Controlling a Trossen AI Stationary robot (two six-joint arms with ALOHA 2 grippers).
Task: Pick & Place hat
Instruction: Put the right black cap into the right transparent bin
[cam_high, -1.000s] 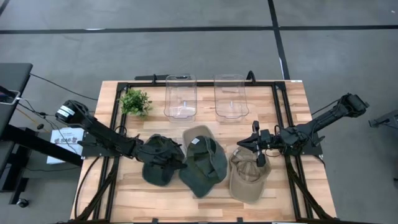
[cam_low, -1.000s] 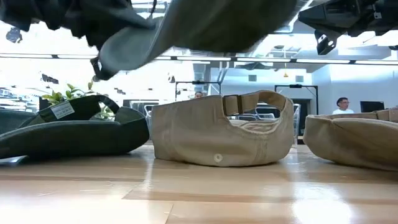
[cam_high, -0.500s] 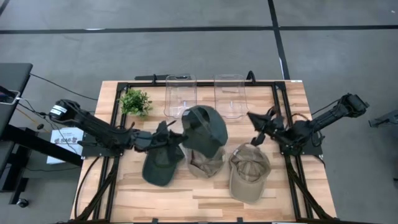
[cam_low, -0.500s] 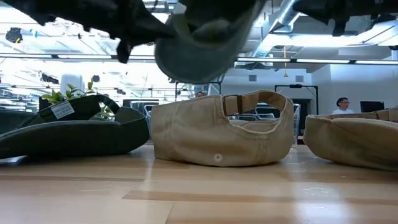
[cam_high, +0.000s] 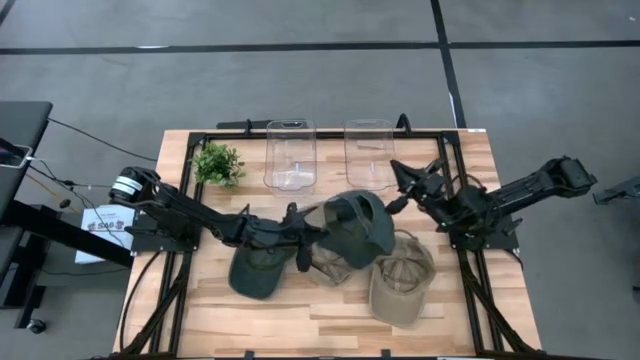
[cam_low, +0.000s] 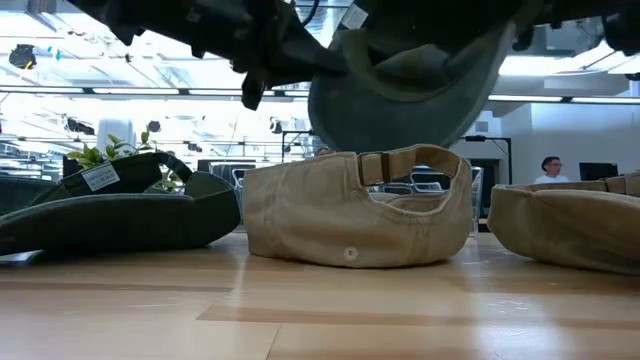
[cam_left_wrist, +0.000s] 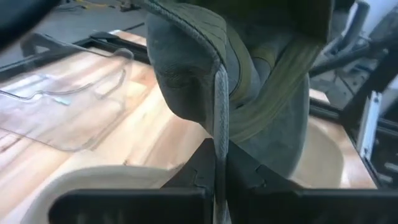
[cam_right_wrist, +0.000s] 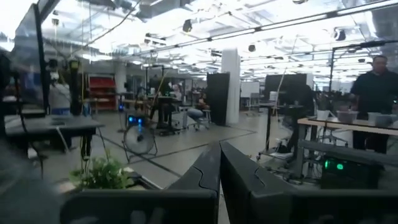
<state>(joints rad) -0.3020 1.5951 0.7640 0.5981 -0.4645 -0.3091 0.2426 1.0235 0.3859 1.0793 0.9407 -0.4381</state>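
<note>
My left gripper (cam_high: 308, 236) reaches over the table's middle and is shut on a green cap (cam_high: 356, 226), which hangs in the air above a tan cap (cam_low: 355, 215). A darker green cap (cam_high: 254, 268) lies on its crown to the left. A second tan cap (cam_high: 400, 282) lies to the right. My right gripper (cam_high: 402, 176) is shut on nothing, raised near the right clear container (cam_high: 370, 155). In the right wrist view it (cam_right_wrist: 219, 152) looks out into the room. My left gripper (cam_left_wrist: 218, 163) pinches the green cap's stitched brim edge (cam_left_wrist: 219, 112) between its two fingers. The fingers come level from the table's left side. The cap is lifted clear, and its crown (cam_low: 400, 90) hangs beyond the fingers over the tan cap.
Two clear containers (cam_high: 290, 155) stand at the far edge, with a small potted plant (cam_high: 217, 163) to their left. A black frame (cam_high: 455, 200) runs round the wooden table. Bare wood (cam_high: 300, 315) lies along the near edge. People show in the room behind.
My left gripper has carried the green cap up off the tan cap, first toward the far edge and then toward the table's right. The tan cap beneath is now uncovered. My right gripper has risen from beside the right tan cap and moved toward the far edge.
</note>
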